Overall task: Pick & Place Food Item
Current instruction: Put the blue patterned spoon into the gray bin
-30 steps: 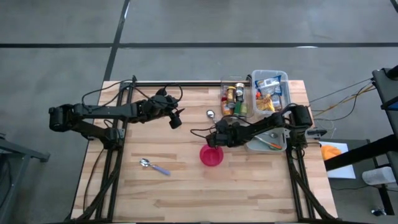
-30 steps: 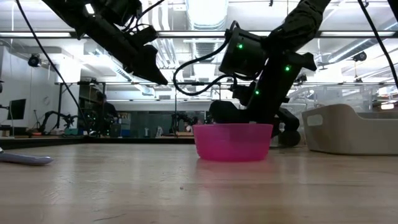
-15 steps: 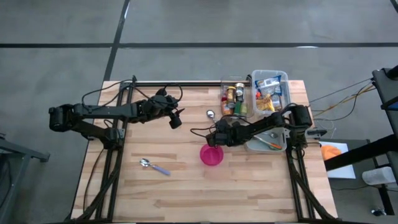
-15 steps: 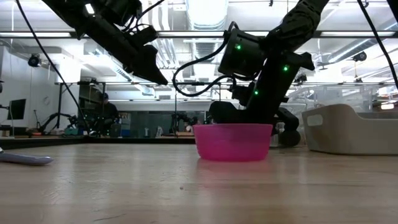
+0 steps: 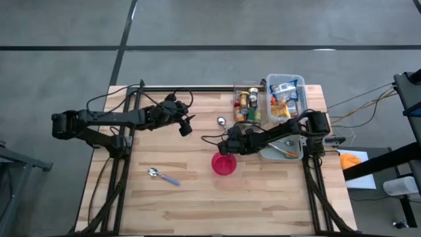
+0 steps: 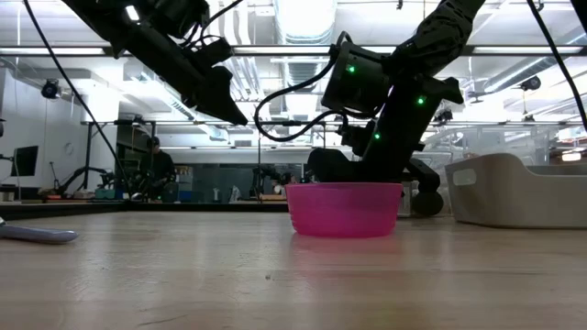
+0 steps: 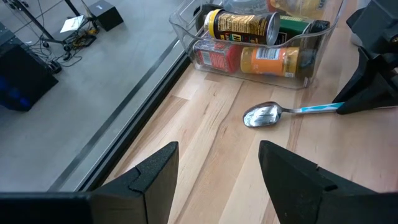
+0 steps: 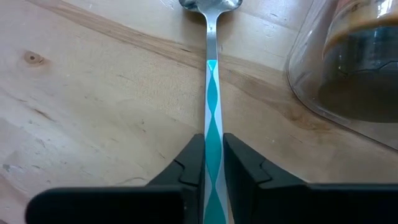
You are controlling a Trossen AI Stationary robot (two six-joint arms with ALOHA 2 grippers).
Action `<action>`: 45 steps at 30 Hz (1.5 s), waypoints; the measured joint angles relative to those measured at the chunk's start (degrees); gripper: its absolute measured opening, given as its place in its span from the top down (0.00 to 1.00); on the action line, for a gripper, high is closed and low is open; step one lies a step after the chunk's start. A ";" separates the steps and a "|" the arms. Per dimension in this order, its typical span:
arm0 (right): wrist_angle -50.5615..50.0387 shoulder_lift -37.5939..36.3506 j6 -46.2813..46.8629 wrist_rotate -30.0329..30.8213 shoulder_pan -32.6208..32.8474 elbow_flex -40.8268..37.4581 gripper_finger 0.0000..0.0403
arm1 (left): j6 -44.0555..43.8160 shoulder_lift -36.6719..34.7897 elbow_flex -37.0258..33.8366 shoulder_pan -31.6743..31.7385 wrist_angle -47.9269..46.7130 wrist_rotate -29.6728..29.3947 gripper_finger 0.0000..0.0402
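Right fingers pinch spoon handle; high view hides it.

Teal-handled metal spoon flat on the wooden table, bowl end beside the clear bin of jars.

Bright lights on the ceiling are shining down, and they are glaring white in the low view. The wooden table is looking evenly lit, with only soft shadows. The near table edge in the low view is looking blurry.

Glossy metal spoon — matt wood table
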 joint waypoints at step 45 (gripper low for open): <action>-3.66 -15.15 -10.57 2.61 2.67 0.39 0.87 | 0.00 0.00 0.00 0.01 -0.24 0.01 0.44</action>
